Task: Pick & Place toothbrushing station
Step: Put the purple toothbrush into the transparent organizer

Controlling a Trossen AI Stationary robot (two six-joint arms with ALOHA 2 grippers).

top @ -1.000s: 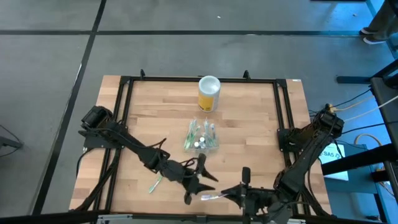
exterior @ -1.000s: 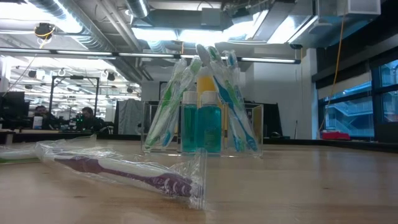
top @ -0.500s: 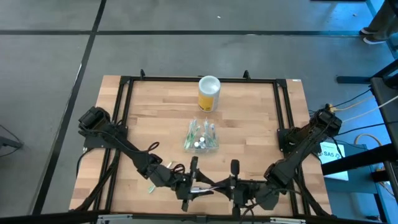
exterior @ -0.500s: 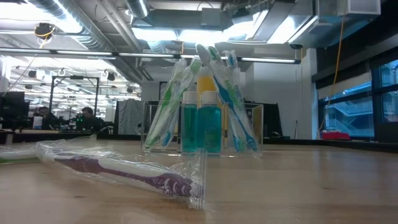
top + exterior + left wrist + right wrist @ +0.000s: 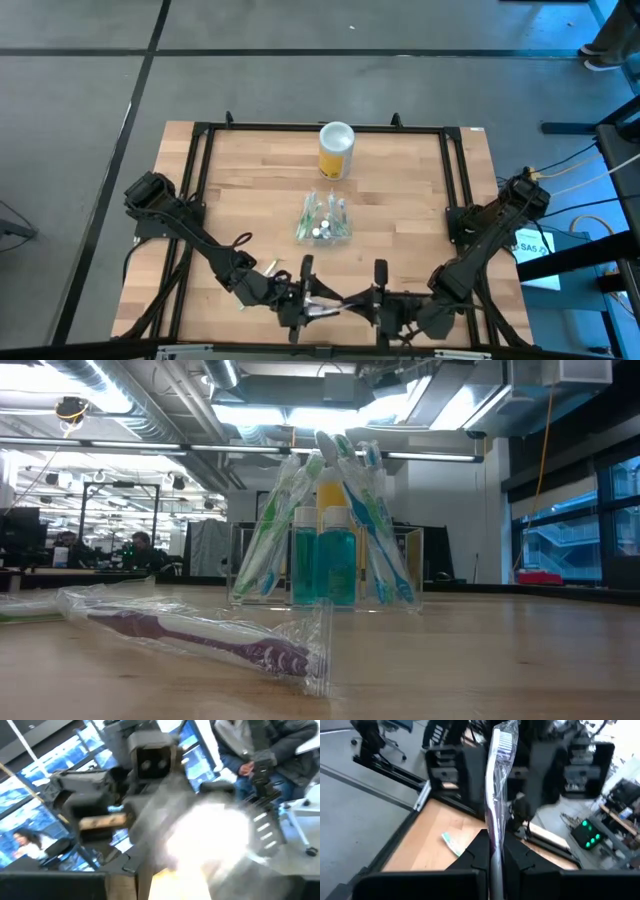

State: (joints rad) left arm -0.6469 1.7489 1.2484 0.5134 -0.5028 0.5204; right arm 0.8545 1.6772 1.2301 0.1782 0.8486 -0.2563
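Item: right gripper (image 5: 494,845), at the table's (image 5: 400,200) near edge, fingers closed tight on the handle end of a wrapped purple toothbrush (image 5: 495,795); the brush runs straight out ahead of the jaws, bristle end farthest from them. Facing it head-on, just past that bristle end, left gripper (image 5: 308,303); its own view is washed out by glare from the wrapper, so though its fingers stand part open, whether they have the wrapper cannot be told. Beside the left jaws, flat on the wood below the held brush, one wrapped green toothbrush (image 5: 451,844), loose and touched by neither gripper. The low view shows a wrapped purple brush lying on the wood; whether it is the held one cannot be told. Farther out, well apart from both pairs of jaws, mid-table: toothbrushing station (image 5: 300,236), clear-walled, holding wrapped toothbrushes leaning together and small bottles of teal liquid. Beyond the station, farthest from the jaws: yellow canister (image 5: 336,150), white lid, upright near the far rail. Room behind: seated people (image 5: 140,545) at desks.
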